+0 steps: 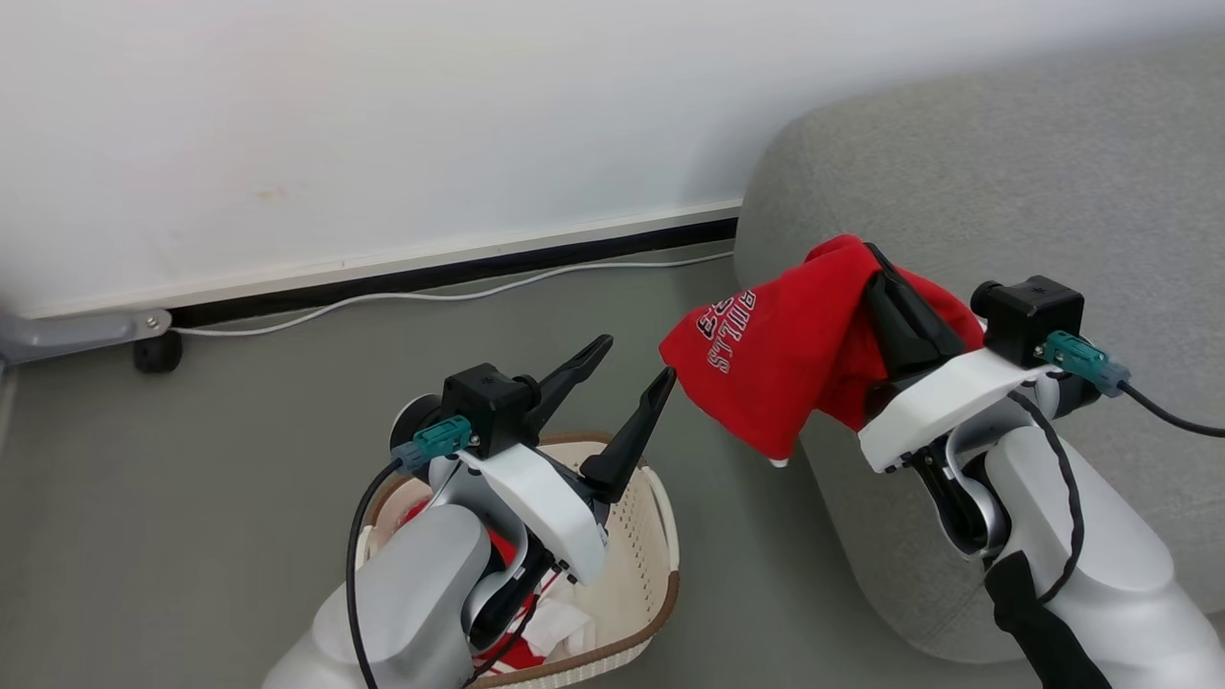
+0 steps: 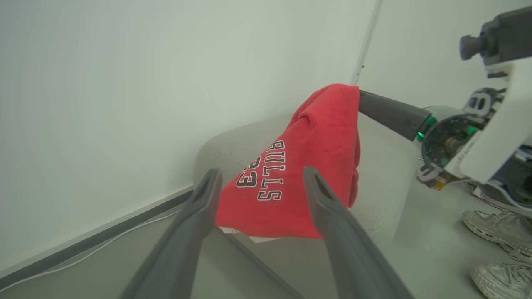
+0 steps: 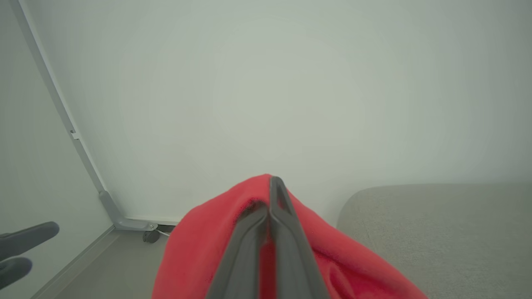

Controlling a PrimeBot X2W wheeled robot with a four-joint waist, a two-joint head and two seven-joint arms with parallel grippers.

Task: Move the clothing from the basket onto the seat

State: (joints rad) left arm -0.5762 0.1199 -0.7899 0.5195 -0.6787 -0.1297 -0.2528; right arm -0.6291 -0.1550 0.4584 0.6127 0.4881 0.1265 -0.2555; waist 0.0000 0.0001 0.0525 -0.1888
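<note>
Right end effector [image 1: 876,263] is pinching the clothing [image 1: 775,364], fingers fully closed on a bunched fold near the top of the fabric. The right wrist view is showing the same thing: the two fingers of the right end effector [image 3: 274,182] pressed together, red clothing [image 3: 199,249] draping off both sides. The shirt is hanging in the air, clear of the basket [image 1: 660,536], long axis running mostly downward. Its lower hem is dangling over the floor gap right at the rounded corner of the seat [image 1: 1005,191].

Left end effector [image 1: 634,359] is hovering above the basket, wide open and gripping nothing. Its fingertips are sitting just beside the shirt's lettered edge; I cannot tell whether they are touching. In the left wrist view the clothing [image 2: 307,141] is hanging beyond the spread fingers of the left end effector [image 2: 262,171].

Key relation: the seat cushion [image 3: 436,232] is lying to the right of the held shirt and beyond it. The right arm is nearer to it, and is likely needing to carry rightward and forward before letting go, otherwise the hem is risking sliding off the corner. More red and white fabric [image 1: 565,622] is lying in the basket.
</note>
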